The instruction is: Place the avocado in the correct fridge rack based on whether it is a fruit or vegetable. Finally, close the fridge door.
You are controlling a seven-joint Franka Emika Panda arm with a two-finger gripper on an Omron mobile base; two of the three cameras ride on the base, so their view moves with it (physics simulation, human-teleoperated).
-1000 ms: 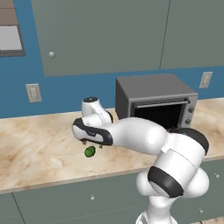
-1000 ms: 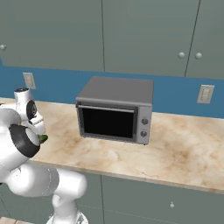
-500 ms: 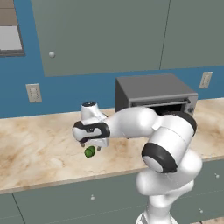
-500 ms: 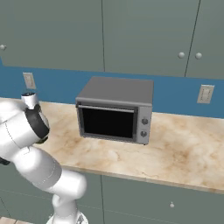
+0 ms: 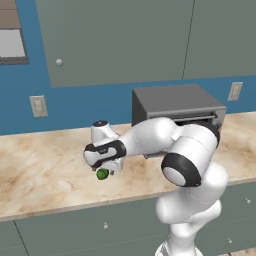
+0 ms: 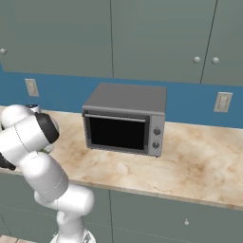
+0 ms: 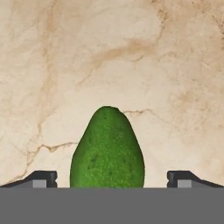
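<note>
The avocado (image 7: 107,148) is showing as a bright green, finely bumpy, pear-shaped fruit, its narrow end pointing away from the camera in the hand view. It is lying on the beige marbled worktop (image 5: 40,165), near the front edge (image 5: 102,174).

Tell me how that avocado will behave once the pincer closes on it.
The avocado looks rounded and tapered, so it will probably roll or twist if squeezed off-centre. Its finely bumpy skin likely gives some grip. It lies between the open pincer fingertips on the counter, so a centred close seems workable.
</note>
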